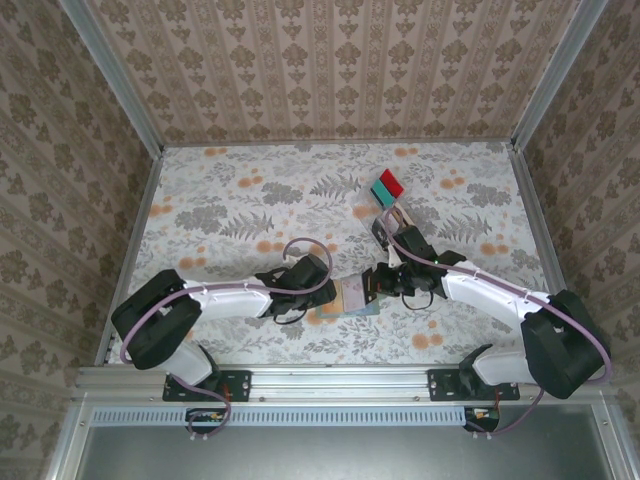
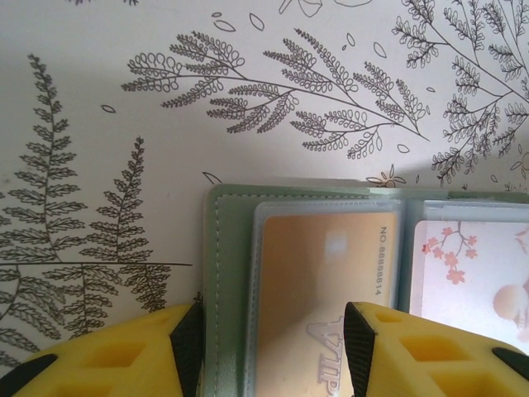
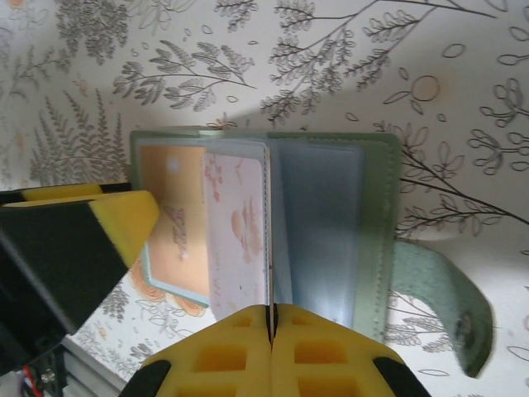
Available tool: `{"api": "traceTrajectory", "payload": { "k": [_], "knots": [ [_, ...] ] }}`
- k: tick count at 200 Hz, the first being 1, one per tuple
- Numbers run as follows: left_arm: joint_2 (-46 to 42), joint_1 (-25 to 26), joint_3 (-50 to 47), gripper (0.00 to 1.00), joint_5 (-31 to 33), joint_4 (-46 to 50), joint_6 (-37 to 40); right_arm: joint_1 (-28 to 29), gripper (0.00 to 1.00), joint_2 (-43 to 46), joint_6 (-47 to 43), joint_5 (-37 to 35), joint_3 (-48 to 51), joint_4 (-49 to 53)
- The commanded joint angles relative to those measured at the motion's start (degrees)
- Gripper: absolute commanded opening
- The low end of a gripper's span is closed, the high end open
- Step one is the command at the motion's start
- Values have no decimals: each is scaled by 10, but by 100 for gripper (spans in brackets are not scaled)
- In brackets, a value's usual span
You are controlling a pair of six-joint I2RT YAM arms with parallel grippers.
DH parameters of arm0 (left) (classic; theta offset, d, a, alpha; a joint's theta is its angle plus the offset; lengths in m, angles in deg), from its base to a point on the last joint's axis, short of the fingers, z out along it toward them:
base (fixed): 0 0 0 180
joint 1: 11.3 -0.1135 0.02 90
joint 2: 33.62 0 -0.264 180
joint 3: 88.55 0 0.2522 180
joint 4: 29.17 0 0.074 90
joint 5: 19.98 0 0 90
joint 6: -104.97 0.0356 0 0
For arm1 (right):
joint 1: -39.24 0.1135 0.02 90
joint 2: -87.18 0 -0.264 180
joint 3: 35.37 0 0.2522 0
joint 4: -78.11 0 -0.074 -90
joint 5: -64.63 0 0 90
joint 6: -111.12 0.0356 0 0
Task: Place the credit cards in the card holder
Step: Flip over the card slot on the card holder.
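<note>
I see the card holder open on the desk. Left hand apart, straddling its orange card leaf. Right hand clamped on its middle leaf.

Reaching in the top view from the 7 o'clock base toward 3 o'clock with the white-and-black left arm, elbow low. Holding the yellow-fingered left gripper parted, black pads apart. Stretching from the 5 o'clock base toward 9 o'clock with the right arm. Pressing the right gripper closed on a clear leaf of the grey-green bifold card holder. Bringing both wrists close together.
</note>
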Motion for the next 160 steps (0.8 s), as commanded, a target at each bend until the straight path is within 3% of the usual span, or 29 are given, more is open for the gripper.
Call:
{"api": "traceTrajectory", "payload": {
  "k": [1,66,160],
  "knots": [
    [16,14,8,51,-25,-32,-7,-2,6,8,21,38,-2,-28],
    [-13,20,0,52,5,-29,-10,3,8,11,41,52,-6,-47],
    [-117,29,-27,66,90,35,-19,39,8,-37,47,48,-39,-54]
  ]
}}
